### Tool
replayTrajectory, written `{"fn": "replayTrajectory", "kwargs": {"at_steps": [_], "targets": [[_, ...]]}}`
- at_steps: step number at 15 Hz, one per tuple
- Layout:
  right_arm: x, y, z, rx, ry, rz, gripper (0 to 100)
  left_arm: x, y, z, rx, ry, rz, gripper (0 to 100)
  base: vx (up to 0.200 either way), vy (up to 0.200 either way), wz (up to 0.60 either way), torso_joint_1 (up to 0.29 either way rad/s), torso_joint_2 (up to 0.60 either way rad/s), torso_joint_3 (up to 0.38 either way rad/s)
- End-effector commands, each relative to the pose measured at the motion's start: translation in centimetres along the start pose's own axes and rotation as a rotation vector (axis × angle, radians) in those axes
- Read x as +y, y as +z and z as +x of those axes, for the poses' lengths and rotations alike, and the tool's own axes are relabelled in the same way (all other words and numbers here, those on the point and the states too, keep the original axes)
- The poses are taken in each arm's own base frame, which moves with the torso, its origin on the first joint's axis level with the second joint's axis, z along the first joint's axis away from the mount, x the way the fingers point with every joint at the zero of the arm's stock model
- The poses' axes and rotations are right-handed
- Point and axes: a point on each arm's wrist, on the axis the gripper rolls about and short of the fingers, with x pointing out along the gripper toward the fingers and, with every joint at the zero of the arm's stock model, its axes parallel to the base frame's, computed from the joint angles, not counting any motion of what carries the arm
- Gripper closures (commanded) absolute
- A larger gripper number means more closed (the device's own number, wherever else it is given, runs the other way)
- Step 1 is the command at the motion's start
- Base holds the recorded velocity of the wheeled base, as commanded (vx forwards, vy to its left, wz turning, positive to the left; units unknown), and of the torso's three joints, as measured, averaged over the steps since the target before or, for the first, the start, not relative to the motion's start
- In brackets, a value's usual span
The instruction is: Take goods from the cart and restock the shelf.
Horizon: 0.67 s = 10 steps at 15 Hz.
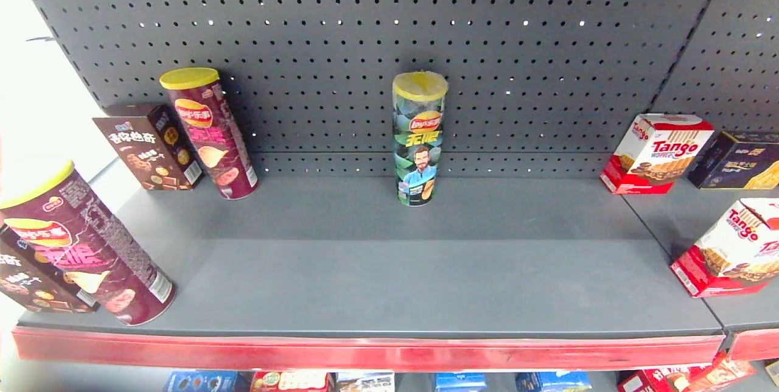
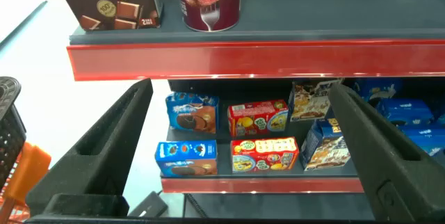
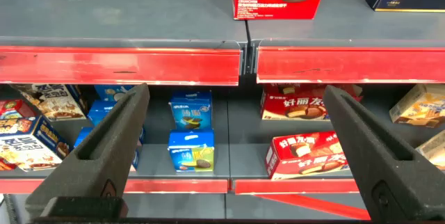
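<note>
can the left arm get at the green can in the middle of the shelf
Probably yes: the green can stands alone on bare shelf, and the left gripper is open and empty, though it must rise over the red edge.

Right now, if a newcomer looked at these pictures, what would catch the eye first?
Probably the green chip can, standing alone at the middle of the grey shelf, towards the back. Next, the maroon chip can at its front left and the red-and-white wafer box at its rear right.
</note>
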Motion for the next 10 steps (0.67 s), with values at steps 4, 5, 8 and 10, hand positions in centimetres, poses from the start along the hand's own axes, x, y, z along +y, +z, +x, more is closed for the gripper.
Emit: {"fn": "replayTrajectory", "kwargs": {"at_steps": [4, 5, 8, 10], "targets": [[0.01, 0.02, 0.00, -0.002, 0.000, -0.001, 0, 0.00, -0.02, 0.01, 0.003, 0.001, 0.001, 0, 0.000, 0.000, 0.00, 0.000, 0.00, 0.000], [0.00, 0.02, 0.00, -0.001, -0.005, 0.002, 0, 0.00, 0.00, 0.01, 0.001, 0.001, 0.001, 0, 0.000, 0.000, 0.00, 0.000, 0.00, 0.000], [-0.01, 0.02, 0.00, -0.001, -0.008, -0.001, 0, 0.00, 0.00, 0.01, 0.001, -0.001, 0.001, 0, 0.000, 0.000, 0.60, 0.009, 0.00, 0.001], [-0.01, 0.02, 0.00, -0.001, -0.008, -0.001, 0, 0.00, -0.02, 0.01, 0.003, -0.001, 0.001, 0, 0.000, 0.000, 0.60, 0.005, 0.01, 0.005]]}}
